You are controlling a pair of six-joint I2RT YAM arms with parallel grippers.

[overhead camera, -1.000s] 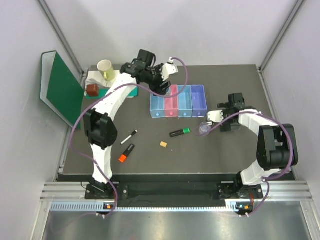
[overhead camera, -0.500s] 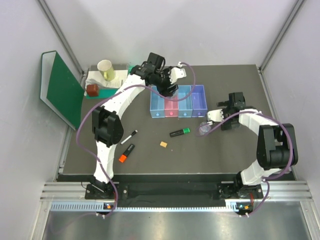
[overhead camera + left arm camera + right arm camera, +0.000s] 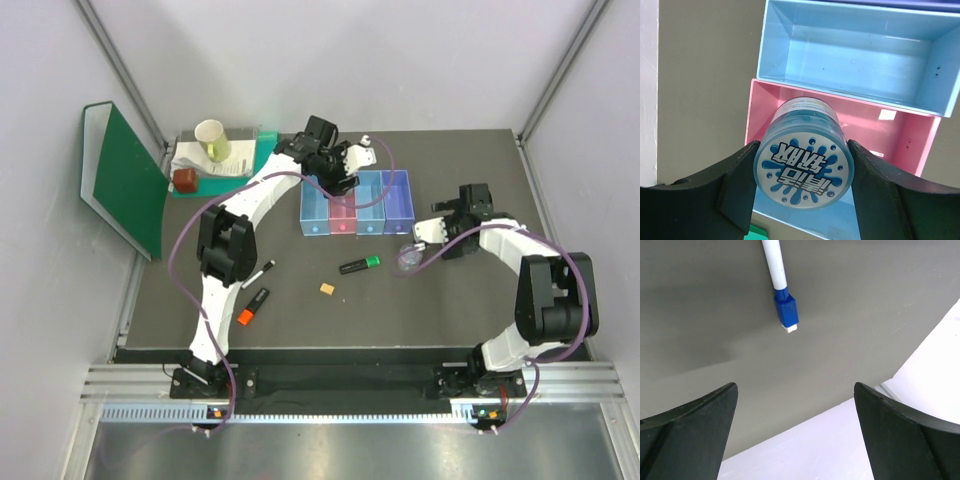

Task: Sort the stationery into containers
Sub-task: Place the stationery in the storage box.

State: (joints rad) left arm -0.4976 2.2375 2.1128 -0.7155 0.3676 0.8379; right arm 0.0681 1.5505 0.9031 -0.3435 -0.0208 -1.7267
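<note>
Gripped tin [image 3: 804, 172] points lengthwise at pink bin [image 3: 912, 142].

Blue-patterned tin [image 3: 804, 172] filling left jaws, pink bin [image 3: 910, 140] open beneath, its walls close around, blue-capped white pen [image 3: 777, 275] lying ahead of spread right jaws

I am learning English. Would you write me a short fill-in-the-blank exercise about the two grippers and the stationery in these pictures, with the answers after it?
1. The left gripper grips the round tin, whose printed splashes are ___.
2. The jaws of the right gripper stand ___.
3. The pen in the right wrist view has a blue cap and a ___ barrel.
4. The highlighter nearest the row of bins has a ___ cap.

Missing words: blue; open; white; green.
</note>
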